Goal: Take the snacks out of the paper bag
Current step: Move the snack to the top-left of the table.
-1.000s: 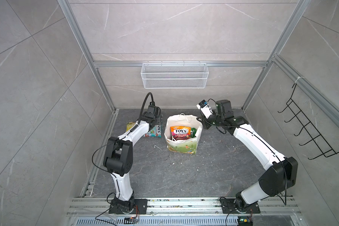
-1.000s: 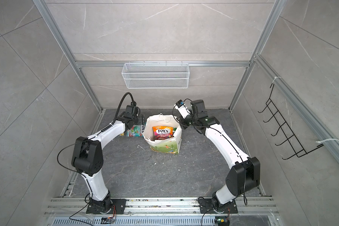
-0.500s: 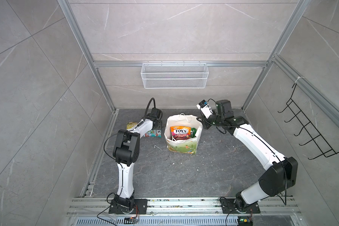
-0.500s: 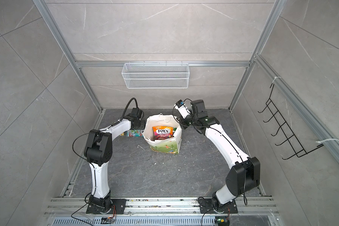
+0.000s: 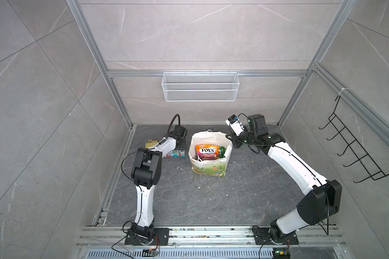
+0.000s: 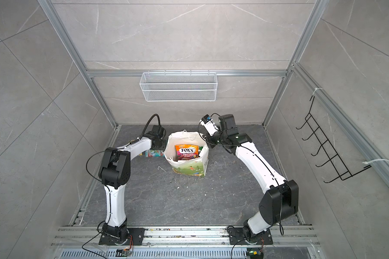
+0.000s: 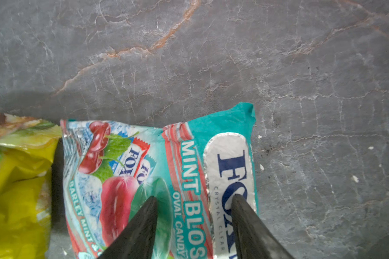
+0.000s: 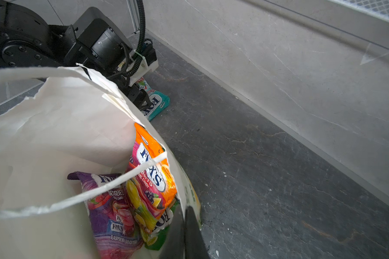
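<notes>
in both top views: paper bag (image 5: pixel 208 171) upright toward the far middle of the desk (image 5: pixel 189 201), mouth agape, orange packet (image 5: pixel 206 152) standing inside, a sliver of green packet (image 5: pixel 221 151) to its right. left of the bag, flat on the desk: teal packet (image 5: pixel 175 153), then yellow packet (image 5: pixel 152 143) further left, both partly under the left arm. right pincer (image 5: pixel 230 137) at the bag's right rim.

from the left wrist: left pincer (image 7: pixel 193 198) released, jaws apart over the teal packet, nothing gripped. yellow packet just beside the teal one.

from the right wrist: right pincer clenched, by the look of it on the bag's rim, holding the mouth wide. inside, orange, purple packet (image 8: pixel 108 213) and green leaning together.

probably light, glossy, slippery and crinkly, with loose sweets shifting inside. best pinched at the flat sealed top edge of the orange one, uppermost, minding the cord handle (image 8: pixel 121 178) across it.
</notes>
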Controlling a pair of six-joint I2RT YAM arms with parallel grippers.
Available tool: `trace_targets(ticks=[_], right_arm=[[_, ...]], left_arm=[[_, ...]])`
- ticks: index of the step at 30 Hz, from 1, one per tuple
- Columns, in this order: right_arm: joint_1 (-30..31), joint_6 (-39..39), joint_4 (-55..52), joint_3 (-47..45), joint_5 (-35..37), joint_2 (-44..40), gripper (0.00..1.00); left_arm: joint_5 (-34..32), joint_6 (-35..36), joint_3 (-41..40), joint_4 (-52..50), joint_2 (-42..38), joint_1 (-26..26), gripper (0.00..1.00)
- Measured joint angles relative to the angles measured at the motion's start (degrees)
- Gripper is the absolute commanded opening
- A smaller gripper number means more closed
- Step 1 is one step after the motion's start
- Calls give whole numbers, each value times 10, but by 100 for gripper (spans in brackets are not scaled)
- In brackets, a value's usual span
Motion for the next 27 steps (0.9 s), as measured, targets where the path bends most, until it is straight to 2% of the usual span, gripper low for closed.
trace_targets(ticks=[7, 11, 13, 17, 22, 27], right_arm=[[0, 0, -17, 9, 0, 1, 1], [0, -4, -37, 27, -1, 8, 9], [0, -8, -37, 37, -3, 12, 16], [-1, -5, -50, 74, -7, 19, 43], [-2, 8, -61, 117, 3, 33, 67], [-6, 31, -109, 200, 31, 74, 74]], left_arm=[[0, 19, 0, 6, 1, 7, 54], [-6, 25, -3, 10, 1, 7, 59], [-9, 27, -10, 16, -1, 7, 61], [-10, 28, -28, 14, -23, 7, 63], [-10, 31, -36, 10, -67, 6, 65], [-10, 42, -48, 9, -142, -2, 71]])
